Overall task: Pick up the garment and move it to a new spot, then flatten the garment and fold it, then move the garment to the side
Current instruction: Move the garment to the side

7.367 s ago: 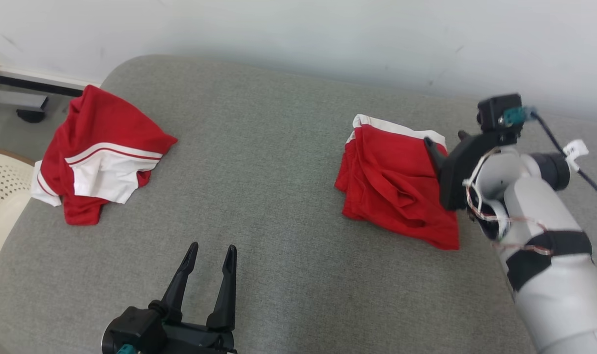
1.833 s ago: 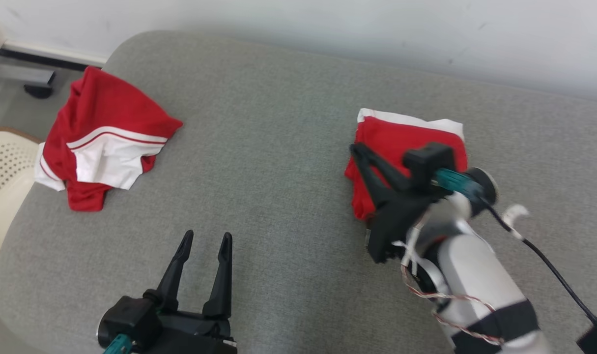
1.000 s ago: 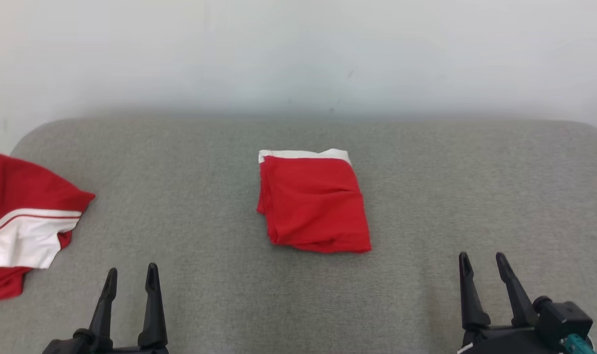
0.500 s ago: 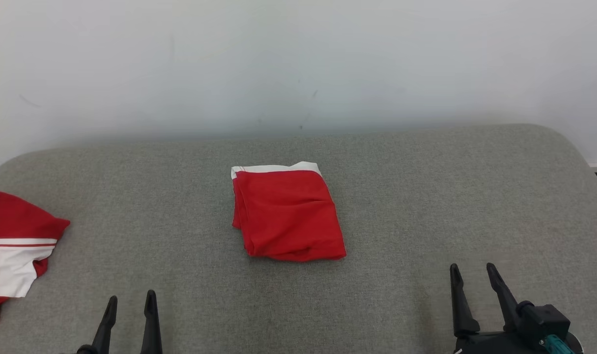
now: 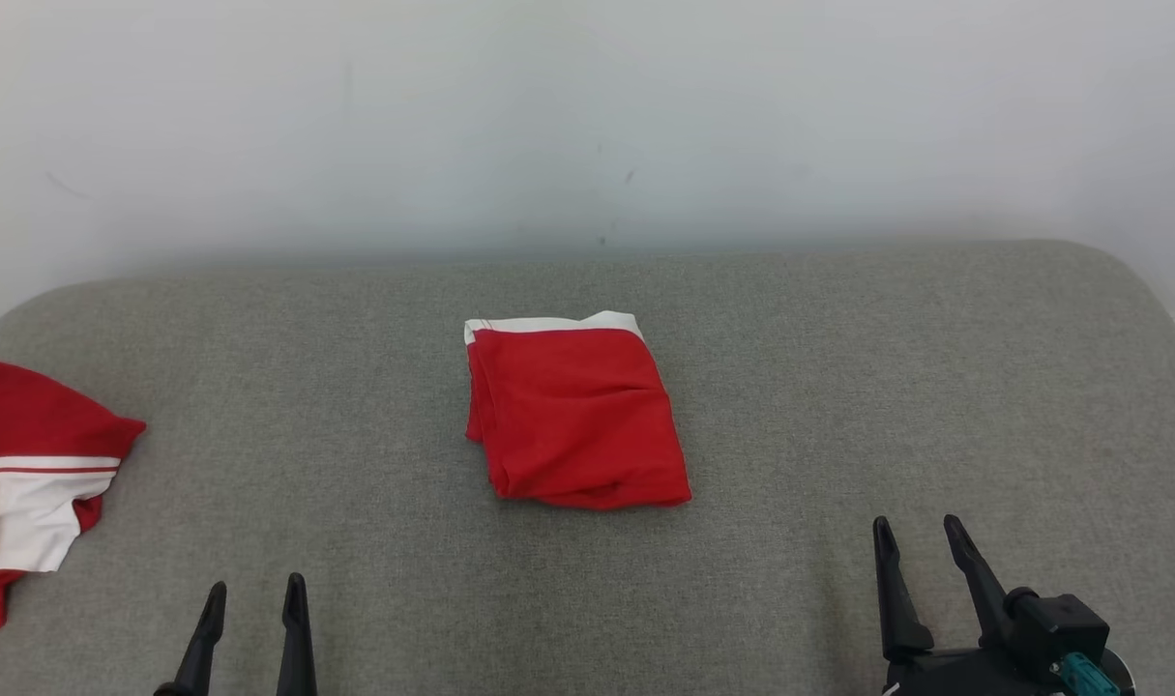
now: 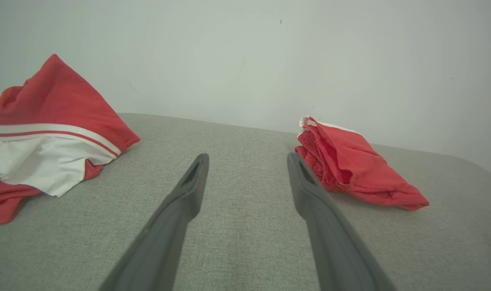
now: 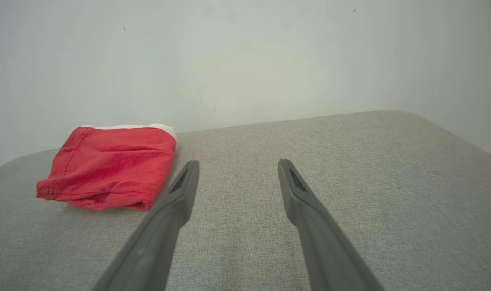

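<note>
A folded red garment point(image 5: 575, 418) with a white band along its far edge lies in the middle of the grey cushion point(image 5: 838, 387). The same garment point(image 6: 350, 169) sits right of my left fingers in the left wrist view, and the garment point(image 7: 112, 165) sits left of my right fingers in the right wrist view. My left gripper point(image 5: 253, 592) stands open at the lower left, near the front edge, empty. At the lower right my right gripper point(image 5: 918, 532) is open too, holding nothing. Both are well short of the garment.
A second red and white garment point(image 5: 26, 474), crumpled, lies at the cushion's left end, also seen as a heap point(image 6: 47, 137) in the left wrist view. A pale wall point(image 5: 587, 116) runs behind the cushion. Bare cushion stretches to the right.
The right arm has drawn back from the folded garment to the lower right. The head camera swung right, so the folded garment now sits mid-picture. In the last half second little has shifted.
</note>
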{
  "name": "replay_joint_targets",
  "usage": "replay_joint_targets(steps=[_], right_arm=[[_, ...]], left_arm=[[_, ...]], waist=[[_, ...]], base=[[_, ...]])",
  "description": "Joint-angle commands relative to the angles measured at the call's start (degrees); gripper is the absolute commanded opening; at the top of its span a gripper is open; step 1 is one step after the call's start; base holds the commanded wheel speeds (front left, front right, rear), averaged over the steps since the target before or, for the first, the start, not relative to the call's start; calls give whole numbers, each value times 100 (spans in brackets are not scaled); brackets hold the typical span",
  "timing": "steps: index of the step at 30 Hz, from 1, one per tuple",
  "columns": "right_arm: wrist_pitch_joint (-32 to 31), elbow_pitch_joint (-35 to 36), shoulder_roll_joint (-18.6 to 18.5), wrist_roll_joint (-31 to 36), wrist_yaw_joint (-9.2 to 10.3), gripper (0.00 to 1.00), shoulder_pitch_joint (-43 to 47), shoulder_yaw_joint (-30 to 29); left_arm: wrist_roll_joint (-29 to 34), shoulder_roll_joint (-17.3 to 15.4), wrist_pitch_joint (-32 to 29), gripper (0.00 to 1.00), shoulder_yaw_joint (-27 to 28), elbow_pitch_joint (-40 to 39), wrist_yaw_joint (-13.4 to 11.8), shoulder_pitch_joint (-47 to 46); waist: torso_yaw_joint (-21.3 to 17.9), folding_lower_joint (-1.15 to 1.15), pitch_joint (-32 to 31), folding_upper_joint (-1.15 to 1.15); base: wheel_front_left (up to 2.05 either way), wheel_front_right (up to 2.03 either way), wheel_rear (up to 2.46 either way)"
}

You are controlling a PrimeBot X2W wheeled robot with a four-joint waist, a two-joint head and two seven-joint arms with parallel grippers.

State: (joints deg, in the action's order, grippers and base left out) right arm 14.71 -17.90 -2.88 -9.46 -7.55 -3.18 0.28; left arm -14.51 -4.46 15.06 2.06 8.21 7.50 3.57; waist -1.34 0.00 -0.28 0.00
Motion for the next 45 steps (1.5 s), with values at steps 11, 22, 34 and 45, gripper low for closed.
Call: replay_joint_targets(steps=[11, 22, 34, 45], right_arm=[[-103, -87, 1, 46, 14, 100, -88, -42], [-3756, -715, 4, -1037, 14, 100, -1974, 114], [-4629, -2869, -1, -547, 14, 100, -4115, -318], [-4176, -4558, 0, -140, 14, 100, -4886, -555]], left_arm=[[50, 13, 19, 100, 15, -51, -8, 44], [118, 4, 19, 100, -200, -110, -8, -311], [-35, -37, 19, 100, -946, 67, -8, -1052], [-122, 2, 19, 100, -1182, 142, -8, -1214]], waist=[[81, 0, 32, 0], [295, 0, 362, 0], [1097, 0, 948, 0], [1438, 0, 1161, 0]], base=[[0, 0, 0], [0, 0, 0], [0, 0, 0], [0, 0, 0]])
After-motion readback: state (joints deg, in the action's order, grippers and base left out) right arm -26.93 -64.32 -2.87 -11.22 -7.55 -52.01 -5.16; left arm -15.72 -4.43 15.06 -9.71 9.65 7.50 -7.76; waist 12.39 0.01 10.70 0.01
